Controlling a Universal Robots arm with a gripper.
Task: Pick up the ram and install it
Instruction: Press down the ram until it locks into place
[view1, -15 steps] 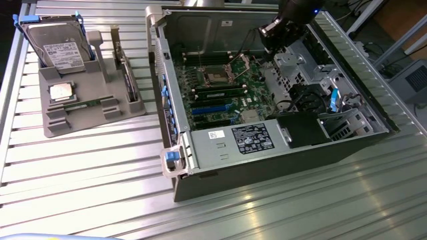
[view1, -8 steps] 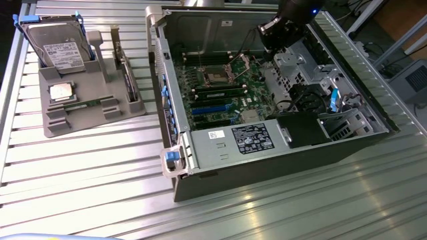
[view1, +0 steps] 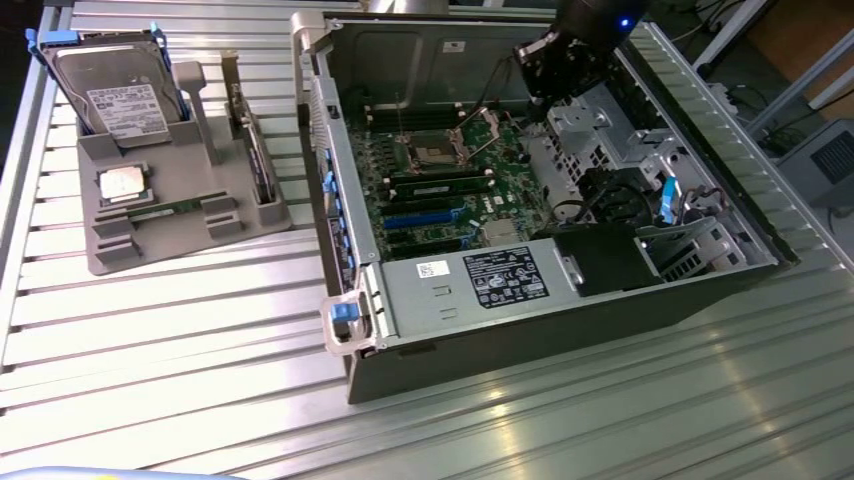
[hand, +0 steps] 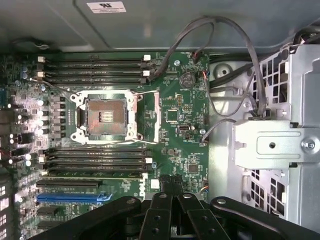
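Note:
The ram (view1: 167, 209) is a thin green stick lying in a slot of the grey holder tray (view1: 120, 250), at the exterior view's left, outside the computer. My gripper (view1: 545, 72) hangs over the far part of the open computer case (view1: 561, 320), well away from the ram. In the wrist view its black fingers (hand: 161, 200) meet at the tips, so the gripper (hand: 170, 184) is shut with nothing in it. Below it lie the motherboard's black memory slots (hand: 95, 159) and the empty CPU socket (hand: 105, 117).
On the holder tray stand a hard drive (view1: 118, 95), a silver CPU chip (view1: 123, 183) and an upright card (view1: 254, 145). Grey cables (hand: 240, 60) and a metal bracket (hand: 275, 145) sit beside the motherboard. The case stands on a slatted metal table (view1: 174, 340).

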